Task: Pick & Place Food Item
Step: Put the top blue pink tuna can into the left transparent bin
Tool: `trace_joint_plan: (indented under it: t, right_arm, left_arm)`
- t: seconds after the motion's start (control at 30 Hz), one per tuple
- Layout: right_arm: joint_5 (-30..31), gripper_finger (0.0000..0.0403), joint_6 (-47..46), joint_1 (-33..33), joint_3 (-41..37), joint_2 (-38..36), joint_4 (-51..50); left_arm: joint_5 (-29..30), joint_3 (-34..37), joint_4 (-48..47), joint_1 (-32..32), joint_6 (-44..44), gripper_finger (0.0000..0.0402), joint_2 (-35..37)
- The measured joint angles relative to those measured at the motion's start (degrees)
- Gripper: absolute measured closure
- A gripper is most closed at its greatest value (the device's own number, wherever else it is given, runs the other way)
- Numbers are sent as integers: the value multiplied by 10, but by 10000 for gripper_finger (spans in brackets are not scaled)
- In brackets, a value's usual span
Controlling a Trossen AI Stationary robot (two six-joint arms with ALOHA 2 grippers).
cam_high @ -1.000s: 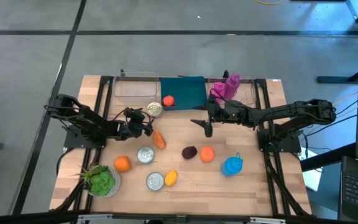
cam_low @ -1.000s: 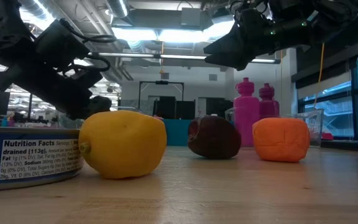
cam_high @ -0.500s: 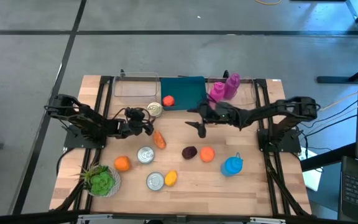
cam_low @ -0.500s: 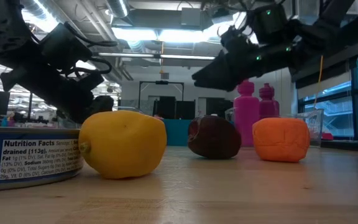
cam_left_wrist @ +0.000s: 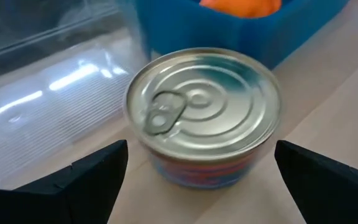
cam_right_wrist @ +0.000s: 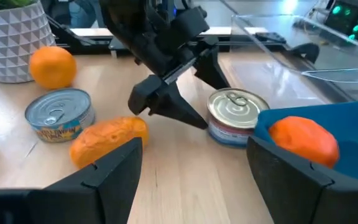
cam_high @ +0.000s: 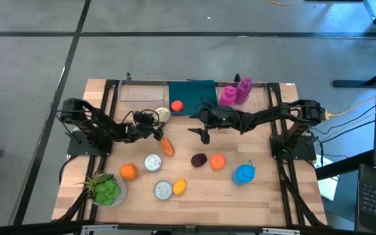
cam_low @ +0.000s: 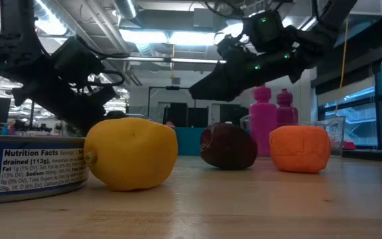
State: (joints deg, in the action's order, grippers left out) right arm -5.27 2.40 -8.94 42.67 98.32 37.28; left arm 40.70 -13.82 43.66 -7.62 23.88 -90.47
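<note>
Bench [cam_high: 260, 196] of pale wood planks fills your high view, on a grey floor. The left gripper [cam_high: 156, 130] reaches in from the left side toward a round silver tin can [cam_high: 162, 115] that stands upright just beside the teal rectangular bin [cam_high: 198, 98]; an orange-red round fruit [cam_high: 177, 106] lies in that bin. Just in front of the gripper you see an elongated orange food piece [cam_high: 167, 146], its long axis running slantwise across the bench, one end toward the can. The right gripper [cam_high: 203, 133] hangs over the bench middle, near the bin's front edge. Two pink bottles [cam_high: 235, 92] stand at the back.

From the low view a yellow lemon [cam_low: 131, 154] sits in front, a dark plum-like fruit [cam_low: 229, 147] and an orange block-shaped fruit [cam_low: 300, 149] behind it, with a room of ceiling lights beyond.

In the left wrist view the can [cam_left_wrist: 202, 116] stands lid up, pull tab on top, between the wide-spread jaws, which touch nothing.

In the right wrist view your right jaws are also spread wide and empty; beyond them the elongated piece [cam_right_wrist: 107, 140] lies flat beside a second tin can [cam_right_wrist: 60, 115], near the left gripper [cam_right_wrist: 166, 106].
</note>
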Motion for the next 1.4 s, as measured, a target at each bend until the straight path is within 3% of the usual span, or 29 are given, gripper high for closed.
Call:
trace_joint_plan:
  t: [0.2, 0.6, 0.77, 1.13, 1.4]
  right_arm:
    - [-5, 115, 23, -4, 59, 44, -60]
    - [-23, 127, 72, -4, 193, 116, -157]
    - [-22, 182, 100, -6, 252, 146, -214]
    - [-21, 384, 86, -34, 350, 210, -290]
    - [-14, 387, 71, -40, 359, 212, -292]
  left_arm:
    - [-6, 0, 65, 0, -32, 2, -45]
    - [-13, 0, 89, 1, -42, 2, -75]
    - [-14, 1, 89, 2, -50, 2, -74]
    - [-15, 1, 94, 2, -51, 2, -74]
    - [-20, 0, 137, 2, -95, 2, -74]
